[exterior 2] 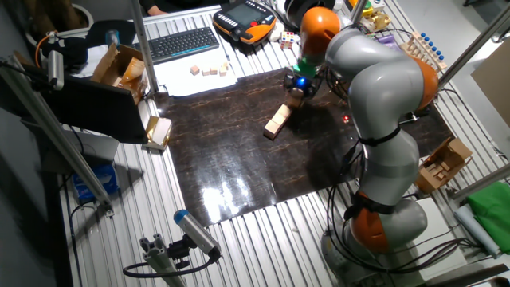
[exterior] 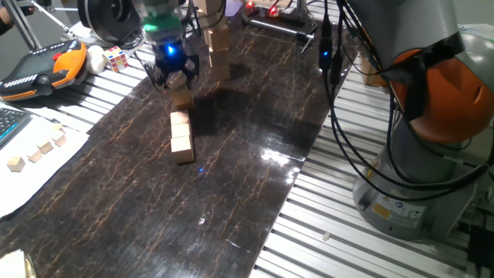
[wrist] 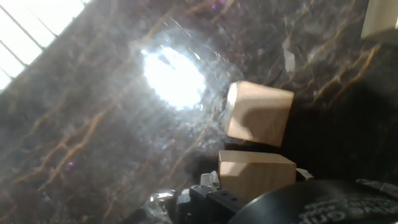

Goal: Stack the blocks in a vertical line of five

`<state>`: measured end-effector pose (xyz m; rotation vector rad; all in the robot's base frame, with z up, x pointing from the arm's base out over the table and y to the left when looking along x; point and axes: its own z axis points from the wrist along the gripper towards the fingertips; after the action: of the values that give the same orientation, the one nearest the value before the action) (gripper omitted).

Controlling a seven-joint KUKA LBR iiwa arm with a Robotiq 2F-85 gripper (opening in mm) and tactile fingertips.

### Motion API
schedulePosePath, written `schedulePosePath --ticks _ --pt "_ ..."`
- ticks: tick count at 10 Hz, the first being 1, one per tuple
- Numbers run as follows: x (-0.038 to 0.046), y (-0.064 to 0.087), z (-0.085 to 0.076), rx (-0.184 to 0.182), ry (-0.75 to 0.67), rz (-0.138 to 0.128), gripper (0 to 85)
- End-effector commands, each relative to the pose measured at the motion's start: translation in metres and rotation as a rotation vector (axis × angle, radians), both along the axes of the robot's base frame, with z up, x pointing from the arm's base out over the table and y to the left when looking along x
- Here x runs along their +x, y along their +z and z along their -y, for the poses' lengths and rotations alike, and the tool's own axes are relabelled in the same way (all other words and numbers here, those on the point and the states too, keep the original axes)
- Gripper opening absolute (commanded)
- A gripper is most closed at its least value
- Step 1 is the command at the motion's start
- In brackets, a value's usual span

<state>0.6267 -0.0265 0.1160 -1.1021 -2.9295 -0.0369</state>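
Three pale wooden blocks (exterior: 182, 137) lie end to end in a row on the dark marbled tabletop (exterior: 231, 170); the same row (exterior 2: 277, 121) shows in the other fixed view. A further block (exterior: 182, 99) sits just past the row's far end, right under my gripper (exterior: 174, 82) (exterior 2: 298, 86). The hand view shows two blocks close together, one (wrist: 260, 113) on the table and one (wrist: 254, 174) partly hidden by the hand's dark housing (wrist: 311, 199). The fingers are closed on the partly hidden block.
More tan wooden pieces (exterior: 219, 46) stand piled behind the gripper. A Rubik's cube (exterior: 116, 58) and an orange pendant (exterior: 46, 66) lie at the left, with tiny cubes on white paper (exterior: 38, 150). The arm's base (exterior: 432, 131) and cables (exterior: 340, 116) fill the right.
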Motion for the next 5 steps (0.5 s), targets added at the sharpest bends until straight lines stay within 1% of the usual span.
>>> schedulePosePath --ticks 1,2,3,5 --pt "0.0032 0.001 0.005 0.009 -0.012 0.013 44.7" --pt "0.0062 0.002 0.01 0.005 -0.032 0.014 43.0" --pt "0.0093 0.002 0.015 0.02 -0.056 0.013 42.3" --pt "0.0149 -0.003 0.021 0.003 -0.033 0.02 41.7"
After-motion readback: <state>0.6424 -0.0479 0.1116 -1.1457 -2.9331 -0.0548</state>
